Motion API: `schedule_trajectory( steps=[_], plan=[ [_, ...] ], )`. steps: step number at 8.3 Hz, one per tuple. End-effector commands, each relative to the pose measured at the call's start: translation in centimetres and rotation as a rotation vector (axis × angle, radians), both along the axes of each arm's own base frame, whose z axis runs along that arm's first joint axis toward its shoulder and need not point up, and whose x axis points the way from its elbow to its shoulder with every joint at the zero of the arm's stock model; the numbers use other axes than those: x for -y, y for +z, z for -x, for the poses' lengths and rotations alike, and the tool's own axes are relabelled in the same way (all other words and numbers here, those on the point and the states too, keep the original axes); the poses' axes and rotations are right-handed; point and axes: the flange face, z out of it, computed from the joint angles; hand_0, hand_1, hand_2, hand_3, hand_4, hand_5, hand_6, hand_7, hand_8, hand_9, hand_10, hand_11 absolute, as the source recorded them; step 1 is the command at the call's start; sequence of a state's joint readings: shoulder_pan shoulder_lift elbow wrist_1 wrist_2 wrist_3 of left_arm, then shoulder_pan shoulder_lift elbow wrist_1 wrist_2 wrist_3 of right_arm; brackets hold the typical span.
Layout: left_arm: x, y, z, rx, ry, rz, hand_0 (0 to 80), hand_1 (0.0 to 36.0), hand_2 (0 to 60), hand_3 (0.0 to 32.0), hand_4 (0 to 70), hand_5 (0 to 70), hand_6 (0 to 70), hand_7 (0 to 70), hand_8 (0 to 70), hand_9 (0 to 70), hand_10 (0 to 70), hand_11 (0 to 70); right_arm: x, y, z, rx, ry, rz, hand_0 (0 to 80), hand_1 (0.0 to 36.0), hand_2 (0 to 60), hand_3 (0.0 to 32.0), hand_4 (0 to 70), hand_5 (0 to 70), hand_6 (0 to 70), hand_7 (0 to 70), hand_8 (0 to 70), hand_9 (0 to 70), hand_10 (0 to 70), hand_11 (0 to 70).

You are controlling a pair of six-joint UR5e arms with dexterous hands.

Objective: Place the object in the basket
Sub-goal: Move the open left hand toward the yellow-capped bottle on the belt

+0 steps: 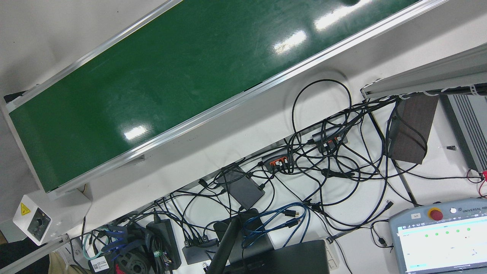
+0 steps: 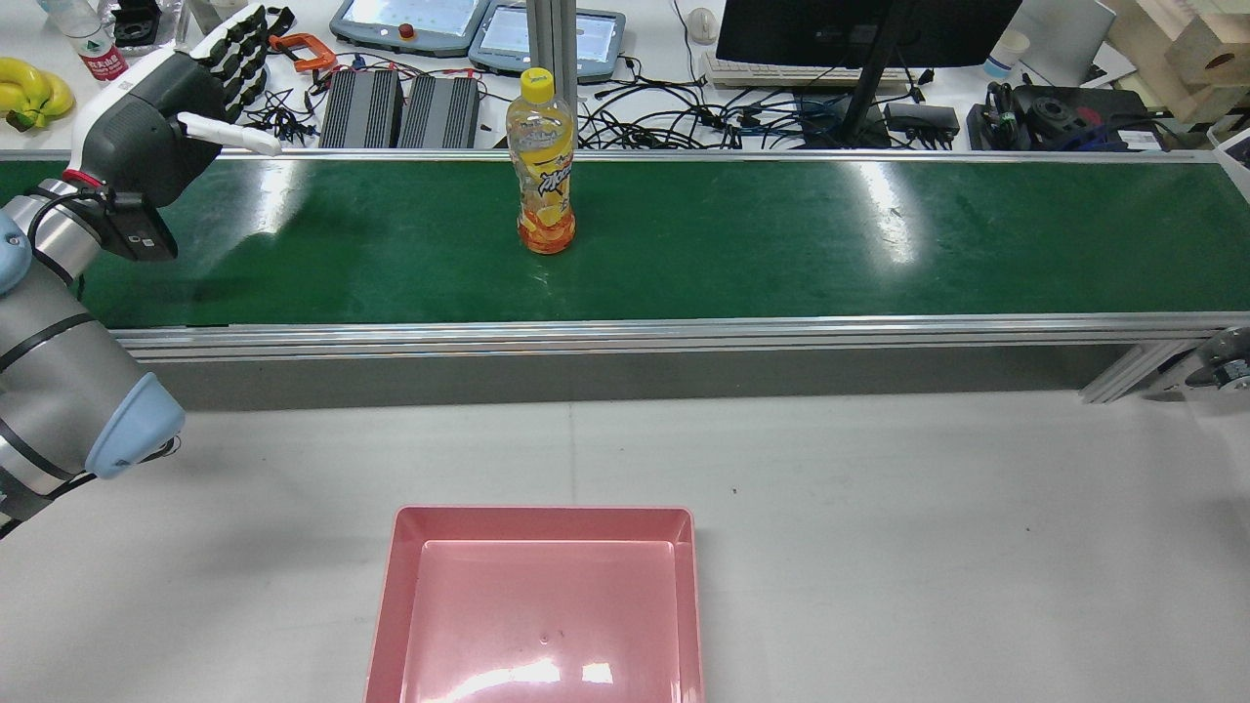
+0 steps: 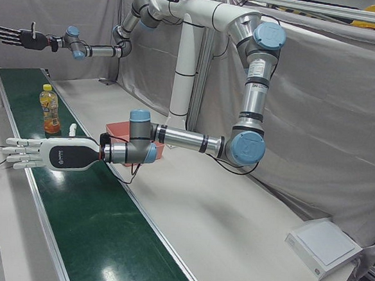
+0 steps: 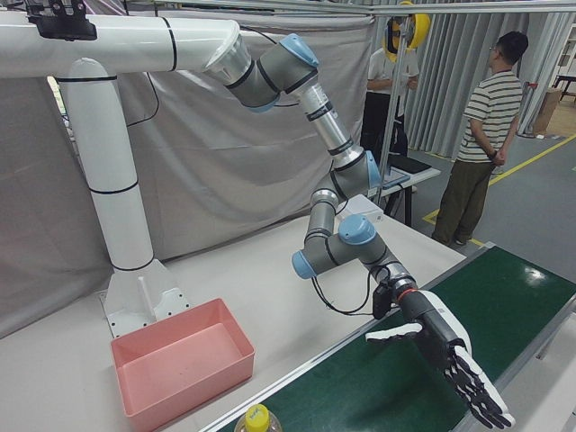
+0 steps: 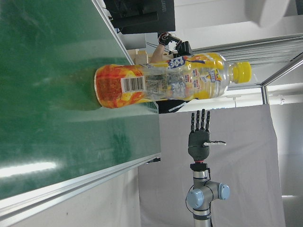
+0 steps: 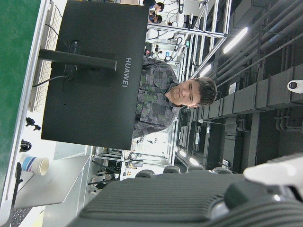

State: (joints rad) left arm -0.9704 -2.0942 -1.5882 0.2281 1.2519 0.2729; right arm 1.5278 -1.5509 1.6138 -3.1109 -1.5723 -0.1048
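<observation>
Front view: only the green belt (image 1: 159, 83) crosses the picture slantwise, with a tangle of black cables (image 1: 323, 160) and a teach pendant (image 1: 441, 236) on the white bench below it. No arm or bottle shows here.

Rear view: a drink bottle (image 2: 543, 166) with a yellow cap stands upright on the belt, left of its middle. The pink basket (image 2: 539, 605) sits on the grey worktop (image 2: 879, 527) on the near side of the belt, with nothing in it. The left robot hand (image 2: 166, 107) hangs over the belt's left end, well apart from the bottle, holding nothing.

Left-front view: the left robot hand (image 3: 42, 154) is stretched flat over the belt, fingers straight and spread, near the bottle (image 3: 50, 110) but not touching it. The right robot hand (image 3: 18, 37) is raised far down the belt, fingers spread, holding nothing.

Right-front view: the left robot hand (image 4: 450, 360) is open over the belt; the basket (image 4: 180, 360) lies on the worktop beside the white pedestal (image 4: 117, 198).

Left hand view: the bottle (image 5: 165, 85) stands on the belt, with the open right robot hand (image 5: 200, 137) far behind it.

Right hand view: a black monitor (image 6: 94, 75) and a person (image 6: 175, 94) fill the picture.
</observation>
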Motion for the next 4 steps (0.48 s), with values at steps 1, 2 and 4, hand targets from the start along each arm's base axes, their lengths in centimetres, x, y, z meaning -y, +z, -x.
schedule_trajectory(
  steps=[1,2,4],
  plan=[
    [-0.65,-0.48,-2.12,0.008,0.027,-0.010,63.6,11.7,0.0,0.0,0.0,3.3,0.0,0.0,0.0,0.0,0.0,0.0,0.00,0.00,0.00,0.000,0.000,0.000,0.0,0.0,0.0,0.0,0.0,0.0,0.0,0.0,0.0,0.0,0.0,0.0],
    [-0.91,-0.55,-2.70,0.014,0.034,-0.013,64.0,11.9,0.0,0.0,0.0,5.2,0.0,0.0,0.0,0.0,0.0,0.0,0.00,0.00,0.00,0.000,0.000,0.000,0.0,0.0,0.0,0.0,0.0,0.0,0.0,0.0,0.0,0.0,0.0,0.0],
    [-0.85,-0.87,-2.64,0.004,0.036,-0.021,64.5,12.1,0.0,0.0,0.0,8.3,0.0,0.0,0.0,0.0,0.0,0.0,-0.01,0.02,0.00,0.000,0.000,0.002,0.0,0.0,0.0,0.0,0.0,0.0,0.0,0.0,0.0,0.0,0.0,0.0]
  ],
)
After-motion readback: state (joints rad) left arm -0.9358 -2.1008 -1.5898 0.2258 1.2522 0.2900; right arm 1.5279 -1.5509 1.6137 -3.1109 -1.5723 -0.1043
